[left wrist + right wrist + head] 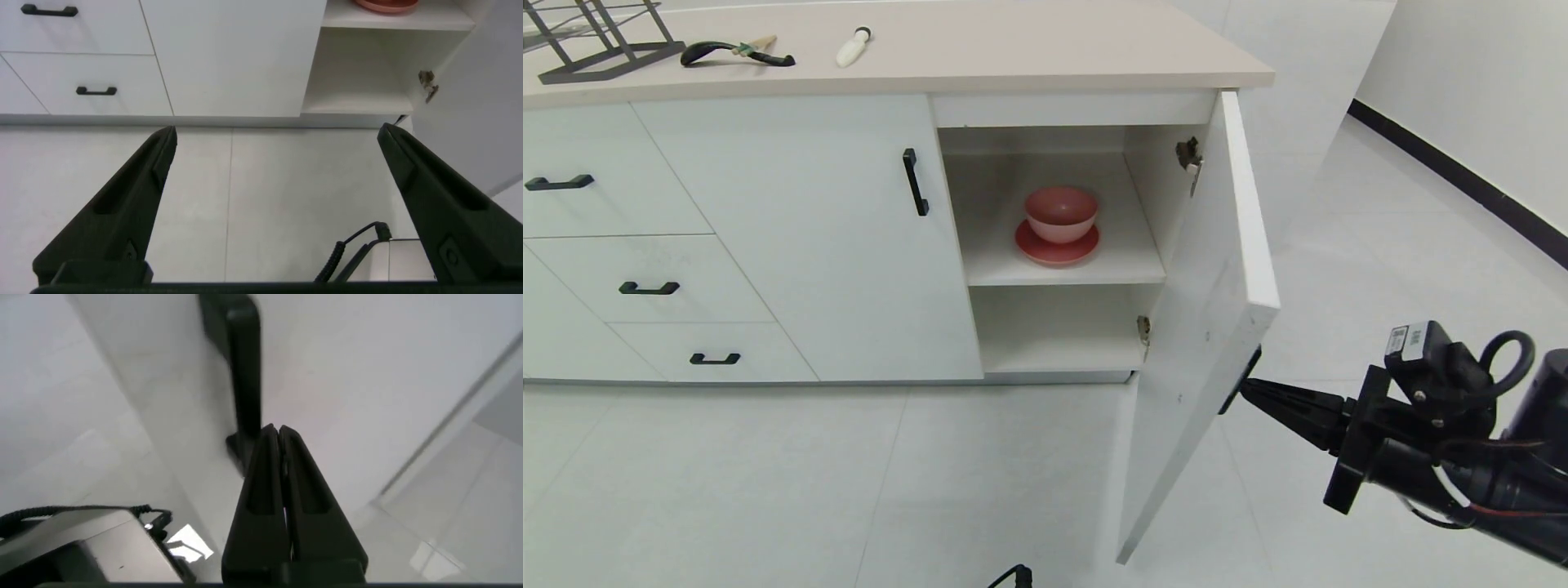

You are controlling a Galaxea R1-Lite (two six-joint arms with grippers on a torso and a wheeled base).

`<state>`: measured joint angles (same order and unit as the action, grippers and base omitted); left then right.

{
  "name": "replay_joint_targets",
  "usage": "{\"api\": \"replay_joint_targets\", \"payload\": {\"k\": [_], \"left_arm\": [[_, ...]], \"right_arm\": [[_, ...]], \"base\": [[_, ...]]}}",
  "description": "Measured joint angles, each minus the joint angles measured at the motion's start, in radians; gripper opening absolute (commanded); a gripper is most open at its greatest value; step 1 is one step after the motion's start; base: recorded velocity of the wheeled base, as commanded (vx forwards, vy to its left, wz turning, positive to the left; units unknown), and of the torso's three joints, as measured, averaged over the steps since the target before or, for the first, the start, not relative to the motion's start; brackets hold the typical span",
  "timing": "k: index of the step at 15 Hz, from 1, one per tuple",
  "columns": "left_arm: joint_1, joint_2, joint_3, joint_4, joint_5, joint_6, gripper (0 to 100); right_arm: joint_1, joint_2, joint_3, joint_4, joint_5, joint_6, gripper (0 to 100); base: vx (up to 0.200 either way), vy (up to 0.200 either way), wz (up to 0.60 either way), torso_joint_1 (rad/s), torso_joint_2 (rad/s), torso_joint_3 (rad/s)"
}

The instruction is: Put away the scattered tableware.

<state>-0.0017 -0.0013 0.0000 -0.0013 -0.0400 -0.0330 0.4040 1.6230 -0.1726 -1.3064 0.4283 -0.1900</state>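
The cabinet stood with its right door swung wide. The door looked stiff and light on its hinges, its long axis upright and its free edge pointing out into the room. I judged a push on its outer face beside the handle would move it.

On the cabinet's upper shelf sat a red plate with a pink bowl standing in it, mouth up. Both looked smooth, rigid and light, perhaps slippery. The rim seemed the place to grip either one.

On top of the cabinet, near a wire rack, lay a black ladle, its length along the front edge and its handle toward the door side. A white-handled tool lay slanted, dark tip toward the back. Both were thin and stiff and best taken mid-handle.

The right gripper had its fingers pressed together on nothing, tips at the door's outer face by the handle. The left gripper hung spread over the floor before the cabinet.
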Motion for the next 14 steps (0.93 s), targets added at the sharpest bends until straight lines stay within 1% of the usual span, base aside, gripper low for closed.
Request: {"api": "replay_joint_targets", "payload": {"k": [3, 8, 14], "left_arm": [[0.000, 0.000, 0.000, 0.000, 0.000, 0.000, 100], [0.000, 0.000, 0.000, 0.000, 0.000, 0.000, 100], [0.000, 0.000, 0.000, 0.000, 0.000, 0.000, 100]], "right_arm": [[0.048, 0.022, -0.021, -0.014, -0.002, 0.000, 0], [0.093, 0.091, -0.133, -0.021, -0.003, 0.001, 0], [0.179, 0.195, -0.229, -0.049, -0.002, 0.004, 0]], "base": [[0.000, 0.000, 0.00, 0.000, 0.00, 0.000], [0.000, 0.000, 0.00, 0.000, 0.00, 0.000], [0.000, 0.000, 0.00, 0.000, 0.00, 0.000]]}}
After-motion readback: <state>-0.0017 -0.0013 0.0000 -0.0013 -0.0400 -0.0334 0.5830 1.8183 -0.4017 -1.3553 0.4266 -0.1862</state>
